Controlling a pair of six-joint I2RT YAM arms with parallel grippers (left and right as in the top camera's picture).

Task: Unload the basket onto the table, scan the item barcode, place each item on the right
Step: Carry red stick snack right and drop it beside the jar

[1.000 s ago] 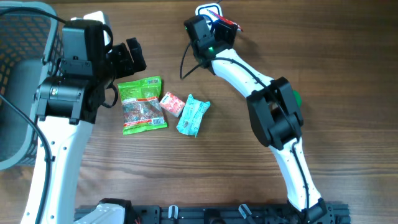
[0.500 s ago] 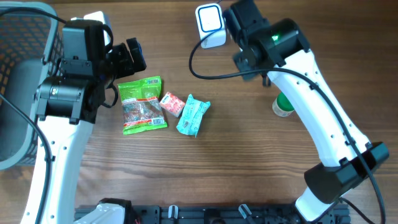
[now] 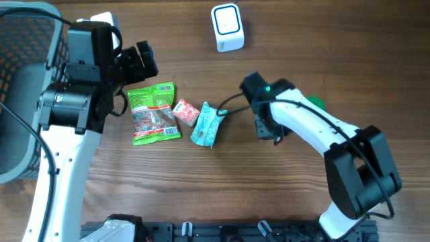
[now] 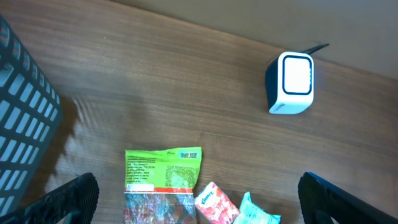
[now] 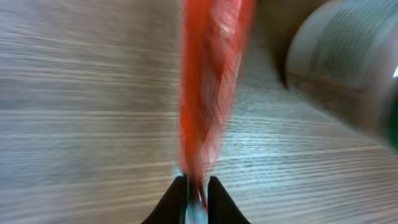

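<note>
Two claws differed: the left claw [image 4: 196,190] hung spread wide; the right claw [image 5: 195,190], on its bent arm, narrowly flanked a red packet [image 5: 208,74] rising ahead. We couldn't tell whether it gripped.

Each arm is built from glossy white link shells joined by boxy black joint housings. On the left arm [image 3: 64,154] the housings stack directly behind the fingers, and on the right arm [image 3: 306,124] a green indicator light [image 3: 267,87] sits on the housing behind the fingers. A thin black cable [image 3: 230,102] loops out beside that housing. The left fingers [image 4: 71,196] are broad, matte black and round-edged, while the right fingers [image 5: 176,199] are black and taper to narrow tips.
</note>
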